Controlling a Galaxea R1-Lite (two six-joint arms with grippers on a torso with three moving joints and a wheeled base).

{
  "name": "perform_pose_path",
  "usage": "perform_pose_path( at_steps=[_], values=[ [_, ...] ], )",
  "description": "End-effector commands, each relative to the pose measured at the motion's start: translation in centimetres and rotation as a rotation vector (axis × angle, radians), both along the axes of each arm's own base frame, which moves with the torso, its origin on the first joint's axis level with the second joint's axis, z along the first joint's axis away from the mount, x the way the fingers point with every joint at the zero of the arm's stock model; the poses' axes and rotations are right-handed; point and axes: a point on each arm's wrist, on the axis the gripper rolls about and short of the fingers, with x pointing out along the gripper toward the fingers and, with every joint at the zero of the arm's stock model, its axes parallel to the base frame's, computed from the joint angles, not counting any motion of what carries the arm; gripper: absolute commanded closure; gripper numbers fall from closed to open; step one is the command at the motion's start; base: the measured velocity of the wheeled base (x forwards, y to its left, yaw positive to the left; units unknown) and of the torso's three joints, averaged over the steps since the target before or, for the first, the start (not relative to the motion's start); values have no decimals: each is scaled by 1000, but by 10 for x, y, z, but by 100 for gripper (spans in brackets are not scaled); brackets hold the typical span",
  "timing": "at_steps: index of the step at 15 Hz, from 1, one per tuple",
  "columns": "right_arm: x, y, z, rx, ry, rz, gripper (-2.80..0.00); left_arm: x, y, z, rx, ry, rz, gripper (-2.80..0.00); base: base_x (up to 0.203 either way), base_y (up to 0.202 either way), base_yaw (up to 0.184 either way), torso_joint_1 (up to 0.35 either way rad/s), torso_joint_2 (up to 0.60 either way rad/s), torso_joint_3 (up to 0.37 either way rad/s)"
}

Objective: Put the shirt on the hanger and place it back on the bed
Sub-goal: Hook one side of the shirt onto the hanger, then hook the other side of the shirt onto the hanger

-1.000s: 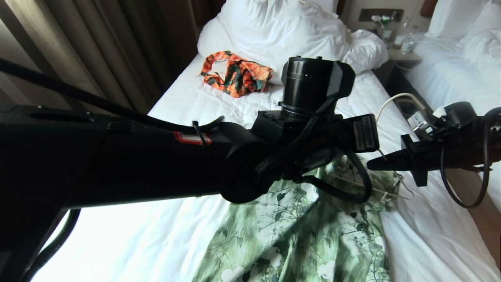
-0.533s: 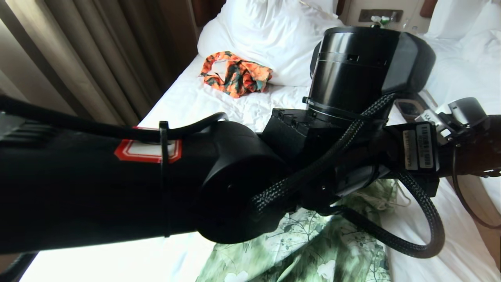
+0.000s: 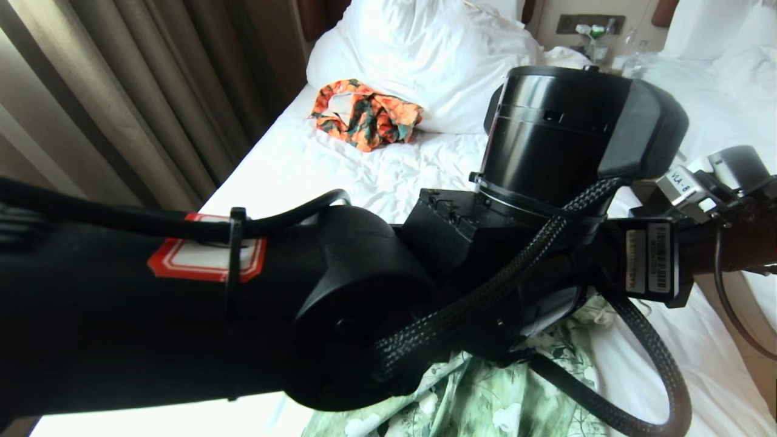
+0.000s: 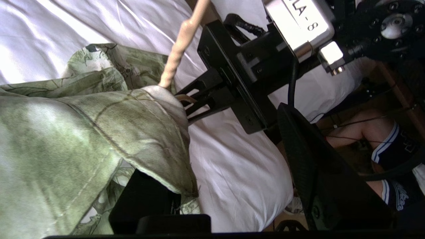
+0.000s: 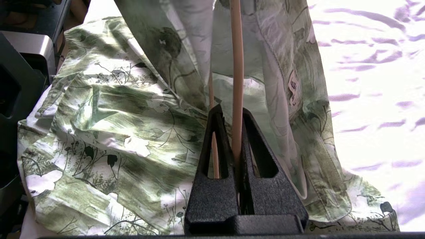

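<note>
The shirt (image 3: 485, 394) lies on the bed (image 3: 315, 164) nearest the robot, the patterned garment (image 3: 364, 115) beyond it by the pillows (image 3: 425, 54).

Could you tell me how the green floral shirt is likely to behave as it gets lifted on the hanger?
Probably floppy: the shirt lies in soft folds and drapes around the thin hanger. It looks light, since the wire shows no obvious bend where the right end effector clamps it. It may slide along the smooth wire, as the collar only hangs loosely over it.
</note>
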Motion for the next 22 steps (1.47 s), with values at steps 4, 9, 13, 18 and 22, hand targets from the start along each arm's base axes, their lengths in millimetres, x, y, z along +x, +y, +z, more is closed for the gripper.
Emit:
perform_pose_path(
  at_steps=[4, 9, 13, 18, 22],
  values=[
    [11, -1, -11, 3, 9, 0, 0, -29, 30, 1, 48, 30, -77, -280, 0, 0, 0, 0, 0, 0],
    [13, -2, -12, 3, 4, -4, 0, -46, 42, -15, 100, 63, -126, -280, 0, 0, 0, 0, 0, 0],
    [13, -3, -12, 3, 3, -6, 0, -48, 70, -22, 132, 76, -102, 0, 0, 0, 0, 0, 0, 0],
    [12, -3, -11, 3, 0, -7, 0, -18, 130, 1, 215, -49, -124, 0, 0, 0, 0, 0, 0, 0],
    [11, -4, -9, 4, -5, -7, 0, 25, 136, -16, 235, -45, -168, 0, 0, 0, 0, 0, 0, 0]
  ],
)
